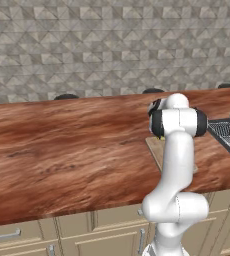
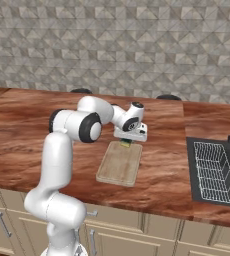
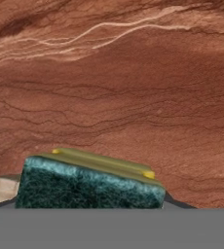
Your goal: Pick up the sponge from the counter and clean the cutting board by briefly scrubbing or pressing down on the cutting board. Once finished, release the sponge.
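Hovering at the far edge of the thin, pale tan wooden cutting board (image 2: 120,163), the white arm's two-finger gripper (image 2: 126,144) carries the small green-topped, yellow-based sponge (image 3: 88,184), the block sitting between the jaws. To do this step well, I'd say bring the sponge squarely over the board, press flat and evenly, then let go. On the reddish-brown glossy wood-grain counter (image 1: 62,150), the arm covers most of the board in the left base view. The fingertips themselves are hidden behind the sponge, so contact with the board can't be judged.
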Controlling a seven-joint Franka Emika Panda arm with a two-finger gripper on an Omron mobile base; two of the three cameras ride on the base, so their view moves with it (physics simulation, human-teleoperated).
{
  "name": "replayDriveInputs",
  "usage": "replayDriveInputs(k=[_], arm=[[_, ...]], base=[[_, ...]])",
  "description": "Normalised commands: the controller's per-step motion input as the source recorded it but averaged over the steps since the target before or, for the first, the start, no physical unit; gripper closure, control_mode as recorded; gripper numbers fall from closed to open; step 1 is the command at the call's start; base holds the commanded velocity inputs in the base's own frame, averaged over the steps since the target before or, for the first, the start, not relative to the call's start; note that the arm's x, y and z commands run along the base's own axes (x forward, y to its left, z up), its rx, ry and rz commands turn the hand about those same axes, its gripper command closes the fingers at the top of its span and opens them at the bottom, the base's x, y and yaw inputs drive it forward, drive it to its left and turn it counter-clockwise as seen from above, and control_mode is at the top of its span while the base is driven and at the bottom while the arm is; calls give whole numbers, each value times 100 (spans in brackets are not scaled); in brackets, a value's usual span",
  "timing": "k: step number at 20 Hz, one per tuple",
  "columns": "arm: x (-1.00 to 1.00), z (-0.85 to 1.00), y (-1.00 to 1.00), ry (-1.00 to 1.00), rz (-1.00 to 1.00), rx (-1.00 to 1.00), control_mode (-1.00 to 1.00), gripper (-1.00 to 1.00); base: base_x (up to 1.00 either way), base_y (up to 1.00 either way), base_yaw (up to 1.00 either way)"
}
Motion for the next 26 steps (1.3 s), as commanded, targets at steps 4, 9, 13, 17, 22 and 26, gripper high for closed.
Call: replayDriveInputs(k=[4, 9, 13, 17, 22, 26], arm=[[-14, -52, -79, 0, 0, -3, -100, 100], [-53, -43, -79, -3, 0, -5, -100, 100], [-88, -76, -37, -1, 0, -6, -100, 100], [-90, -98, 0, 0, -1, -7, -100, 100], [-90, -71, -4, -3, 0, -5, -100, 100], [-99, -67, -23, -4, 0, -2, -100, 100]], base=[[0, 0, 0], [0, 0, 0], [0, 0, 0], [0, 0, 0], [0, 0, 0], [0, 0, 0]])
